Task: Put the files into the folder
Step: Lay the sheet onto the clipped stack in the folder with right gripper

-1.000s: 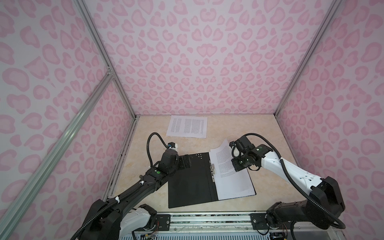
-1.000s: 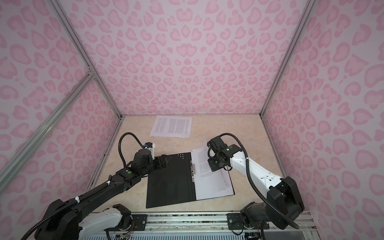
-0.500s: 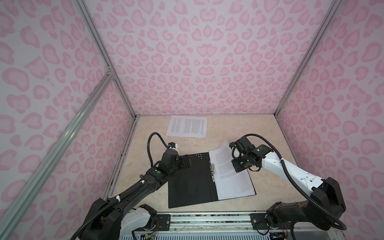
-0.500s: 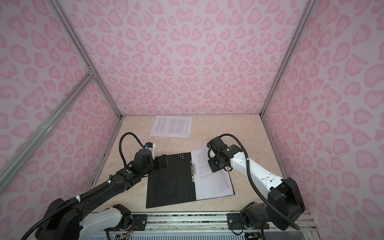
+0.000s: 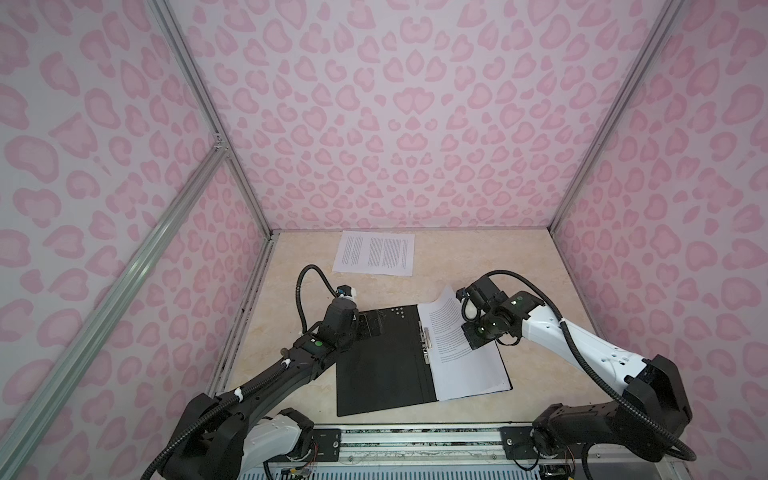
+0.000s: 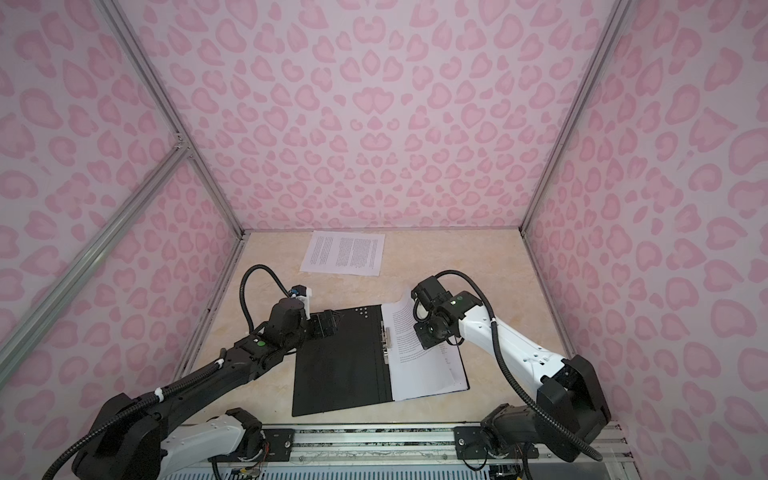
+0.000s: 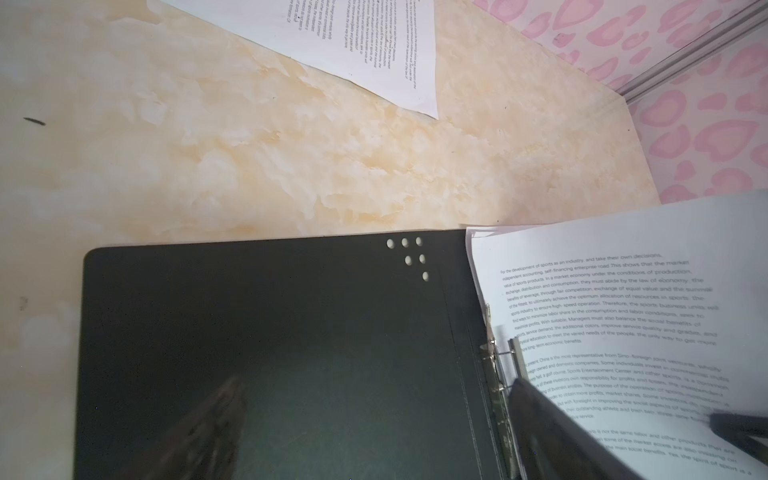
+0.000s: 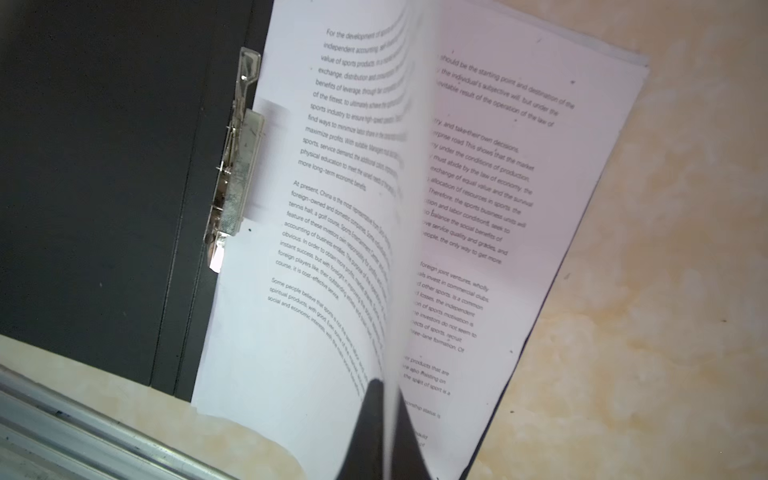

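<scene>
Under the wide-spread left gripper (image 5: 372,325), in both top views, lies the open folder (image 5: 382,374), while the right gripper (image 5: 464,309) pinches the top sheet (image 5: 441,312) of the files (image 5: 469,370) in it; the left wrist view shows fingers (image 7: 540,415) far apart over the folder, and the right wrist view shows the curled sheet clamped.

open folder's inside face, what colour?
The folder is black inside, plain and unpatterned. The left wrist view shows it best.

Both top views: even, diffuse, pink-tinted light; only faint shadows on the beige marbled tabletop (image 5: 498,257). Wide-angle stretch toward corners. Left wrist view: dark left gripper fingers (image 7: 552,428) out of focus; tabletop partly washed out. Right wrist view: lifted white printed sheet (image 8: 399,208) blurred near lens, casts pinkish shade below.
</scene>
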Motion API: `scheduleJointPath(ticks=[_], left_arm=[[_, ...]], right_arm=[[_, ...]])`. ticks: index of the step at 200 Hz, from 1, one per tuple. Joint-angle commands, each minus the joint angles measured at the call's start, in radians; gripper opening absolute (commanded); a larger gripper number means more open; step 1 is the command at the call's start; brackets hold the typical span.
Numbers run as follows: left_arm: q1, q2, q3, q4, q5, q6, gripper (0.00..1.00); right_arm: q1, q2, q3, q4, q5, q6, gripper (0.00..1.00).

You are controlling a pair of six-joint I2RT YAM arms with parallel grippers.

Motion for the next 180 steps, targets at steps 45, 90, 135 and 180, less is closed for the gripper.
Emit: scheduleJointPath(ticks=[45, 90, 135, 180], left_arm=[[0.0, 0.011, 0.014, 0.028, -0.001, 0.004, 1.0], [0.0, 0.016, 0.016, 0.027, 0.002, 0.004, 1.0], [0.0, 0.017, 0.017, 0.027, 0.003, 0.002, 1.0], [0.0, 0.015, 0.017, 0.027, 0.002, 0.002, 1.0]], right_arm=[[-0.001, 0.004, -0.013, 0.022, -0.005, 0.025, 0.0], [-0.001, 0.008, -0.012, 0.028, -0.024, 0.055, 0.0], [-0.004, 0.015, -0.03, 0.052, -0.041, 0.101, 0.0], [-0.008, -0.004, -0.054, 0.074, -0.05, 0.155, 0.0]])
